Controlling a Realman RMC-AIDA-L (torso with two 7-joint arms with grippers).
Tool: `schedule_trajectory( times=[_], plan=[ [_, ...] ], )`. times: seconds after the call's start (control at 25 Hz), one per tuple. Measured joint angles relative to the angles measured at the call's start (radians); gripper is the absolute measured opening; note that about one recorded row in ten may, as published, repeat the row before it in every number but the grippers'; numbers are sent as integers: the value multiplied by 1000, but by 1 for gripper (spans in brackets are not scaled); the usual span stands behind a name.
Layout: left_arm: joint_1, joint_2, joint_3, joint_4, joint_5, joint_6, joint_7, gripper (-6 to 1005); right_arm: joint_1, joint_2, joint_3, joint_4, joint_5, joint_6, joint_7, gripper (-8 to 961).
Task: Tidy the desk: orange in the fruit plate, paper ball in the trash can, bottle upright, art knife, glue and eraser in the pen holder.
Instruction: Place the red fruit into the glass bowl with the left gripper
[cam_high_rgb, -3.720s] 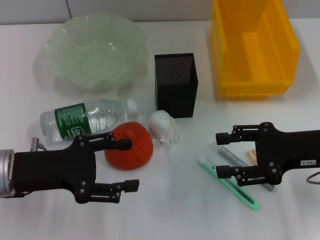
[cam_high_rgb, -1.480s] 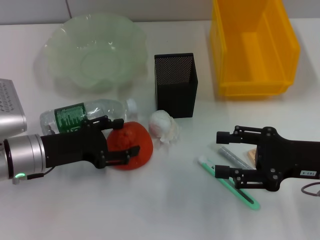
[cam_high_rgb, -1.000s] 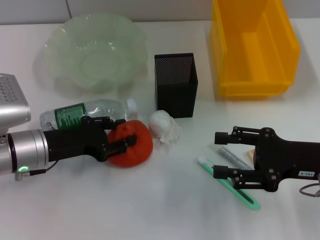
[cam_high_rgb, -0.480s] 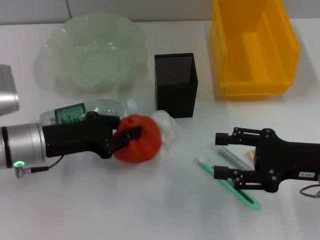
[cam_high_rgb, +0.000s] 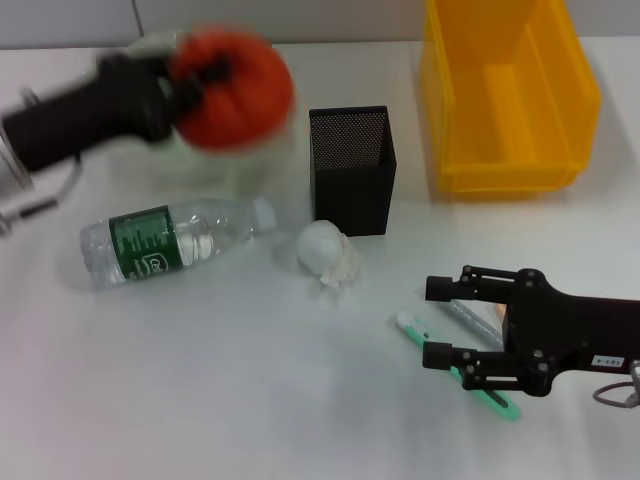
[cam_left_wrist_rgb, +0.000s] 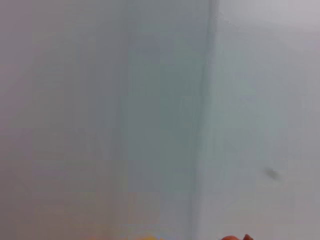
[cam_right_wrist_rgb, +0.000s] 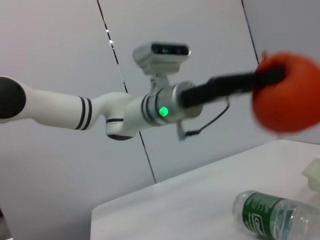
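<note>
One item is in transit: the orange (cam_high_rgb: 232, 88) is pinched in the left gripper (cam_high_rgb: 200, 78) and held in the air above the fruit plate (cam_high_rgb: 262, 160), most of which is hidden behind the fruit and arm. The plate lies directly beneath the load, so in my judgement the coming move is a lowering and a release, with little sideways travel needed. The right wrist view confirms the orange is clear of the desk (cam_high_rgb: 250, 380).

The right gripper (cam_high_rgb: 445, 322) sits low at the near right with its fingers spread, holding nothing. The art knife (cam_high_rgb: 452, 366) lies between and under those fingers, its long axis running diagonally away to the near right; the right arm is plainly the nearer to it.

The bottle (cam_high_rgb: 170, 240) lies on its side, the paper ball (cam_high_rgb: 328, 250) beside the pen holder (cam_high_rgb: 351, 168), the trash can (cam_high_rgb: 508, 92) beyond.
</note>
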Motion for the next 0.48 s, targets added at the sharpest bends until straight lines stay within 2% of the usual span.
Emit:
schedule_trajectory(
  times=[0.08, 0.16, 0.2, 0.28, 0.36, 0.4, 0.48],
  plan=[
    [-8, 0, -5, 0, -14, -29, 4, 114, 1, 0, 0, 3, 0, -1, -1, 733],
    [-29, 0, -7, 1, -31, -115, 15, 106, 2, 0, 0, 13, 2, -3, -1, 733],
    [-46, -2, -2, 1, -29, -198, 24, 102, 3, 0, 0, 19, 5, -2, -1, 733],
    [-53, -3, 1, -3, -28, -242, 29, 103, 3, 0, 0, 20, 5, 0, -2, 733],
    [-71, -6, 18, -20, -28, -339, 38, 104, 4, 1, -1, 22, 5, 2, -3, 733],
    [-89, -6, 56, -37, -28, -424, 51, 105, 4, 1, -2, 24, 6, 3, -4, 734],
    [-95, -6, 77, -42, -28, -456, 61, 108, 4, 1, -2, 26, 6, 3, -4, 734]
  ],
)
